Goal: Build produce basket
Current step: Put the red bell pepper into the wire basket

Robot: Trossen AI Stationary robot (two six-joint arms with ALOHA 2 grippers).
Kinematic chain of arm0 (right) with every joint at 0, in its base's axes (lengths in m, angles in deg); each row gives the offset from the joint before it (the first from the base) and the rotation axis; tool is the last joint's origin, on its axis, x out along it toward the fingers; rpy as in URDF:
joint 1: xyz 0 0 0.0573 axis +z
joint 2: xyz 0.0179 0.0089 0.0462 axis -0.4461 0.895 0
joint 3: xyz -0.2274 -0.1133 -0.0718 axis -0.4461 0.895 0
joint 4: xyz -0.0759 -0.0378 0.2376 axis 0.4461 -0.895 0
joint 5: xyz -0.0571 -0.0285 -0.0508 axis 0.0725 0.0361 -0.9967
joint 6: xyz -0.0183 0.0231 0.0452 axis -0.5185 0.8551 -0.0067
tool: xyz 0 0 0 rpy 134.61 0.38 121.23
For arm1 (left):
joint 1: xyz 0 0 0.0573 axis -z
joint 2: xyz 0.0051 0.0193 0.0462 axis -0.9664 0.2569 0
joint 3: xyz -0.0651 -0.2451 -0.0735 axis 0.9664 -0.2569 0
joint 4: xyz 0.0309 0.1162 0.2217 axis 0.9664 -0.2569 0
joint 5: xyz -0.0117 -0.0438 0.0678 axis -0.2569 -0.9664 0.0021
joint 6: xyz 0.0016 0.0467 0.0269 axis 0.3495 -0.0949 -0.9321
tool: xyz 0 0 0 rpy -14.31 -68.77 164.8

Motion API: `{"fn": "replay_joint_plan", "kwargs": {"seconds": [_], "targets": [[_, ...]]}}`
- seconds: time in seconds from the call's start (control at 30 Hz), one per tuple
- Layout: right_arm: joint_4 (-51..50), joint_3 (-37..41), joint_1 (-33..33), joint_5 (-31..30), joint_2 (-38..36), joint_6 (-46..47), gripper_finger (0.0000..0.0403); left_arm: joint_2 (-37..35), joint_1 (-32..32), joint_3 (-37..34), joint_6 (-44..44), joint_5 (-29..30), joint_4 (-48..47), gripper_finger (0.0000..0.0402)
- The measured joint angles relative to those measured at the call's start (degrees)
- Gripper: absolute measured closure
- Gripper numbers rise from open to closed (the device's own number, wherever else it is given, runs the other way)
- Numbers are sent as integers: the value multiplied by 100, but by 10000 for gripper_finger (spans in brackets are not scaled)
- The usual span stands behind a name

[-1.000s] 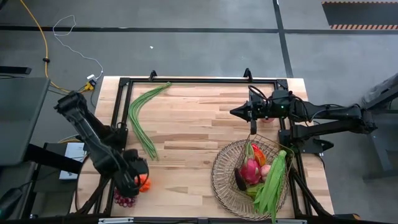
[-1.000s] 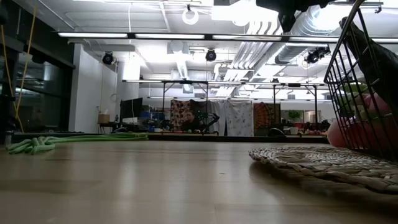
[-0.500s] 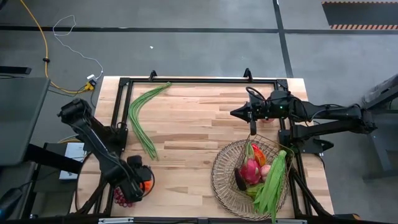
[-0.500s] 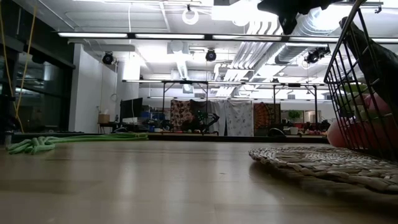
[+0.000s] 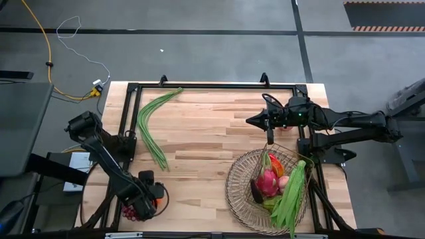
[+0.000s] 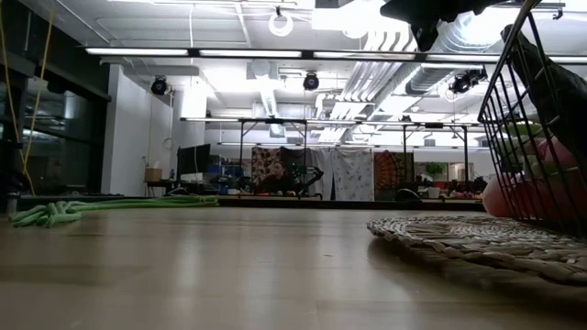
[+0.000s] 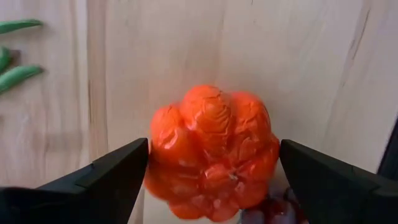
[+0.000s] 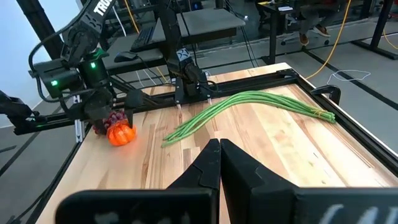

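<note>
The wooden bench (image 5: 199,133) carries a black frame (image 5: 212,86) along its edges, and the largest thing on it is the basket (image 5: 240,196), sitting at the near right corner with its rim just inside the frame's right rail. Inside the basket lies produce: a pink dragon fruit (image 5: 268,182), a red pepper (image 5: 276,164), a dark eggplant (image 5: 256,192), a peach (image 5: 283,182), and a green husked ear of corn (image 5: 291,196) that leans across the right side and sticks out over the near rim. A long green bean bunch (image 5: 151,126) curves over the bench's far left part, well apart from the basket, with open wood between them. At the near left corner the left tool (image 5: 147,198) is spread wide over an orange-red pumpkin (image 7: 214,152), and purple grapes (image 5: 133,212) lie just beside the pumpkin at the bench's near edge. The left wrist view shows a finger on either side of the pumpkin, a detail the high view hides under the arm. The right tool (image 5: 269,136) hangs pinched closed just beyond the basket's far rim, near the bench's right edge. The low view shows the basket's woven rim (image 6: 477,243) and wire wall, and the far bean bunch as a low green strip.
</note>
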Motion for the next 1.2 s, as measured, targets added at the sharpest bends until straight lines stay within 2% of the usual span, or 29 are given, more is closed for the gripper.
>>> {"fn": "replay_joint_plan", "kwargs": {"seconds": [0.3,0.63,0.77,0.87,1.0,1.2], "targets": [[-20,1,0,0,-2,7,403,421,-7,35,-234,-52,91,51],[-20,1,0,-1,-2,13,403,434,-7,22,-232,-46,100,52],[-20,1,0,-1,-2,16,403,304,-39,2,-305,-49,99,69],[-20,1,0,0,-2,15,403,72,-161,-48,-428,-50,-67,87],[-20,1,0,-2,-2,7,403,-576,-528,-20,-866,-18,-189,102],[-17,1,0,0,-2,16,403,-1985,-1716,15,-1713,111,-212,103]]}}
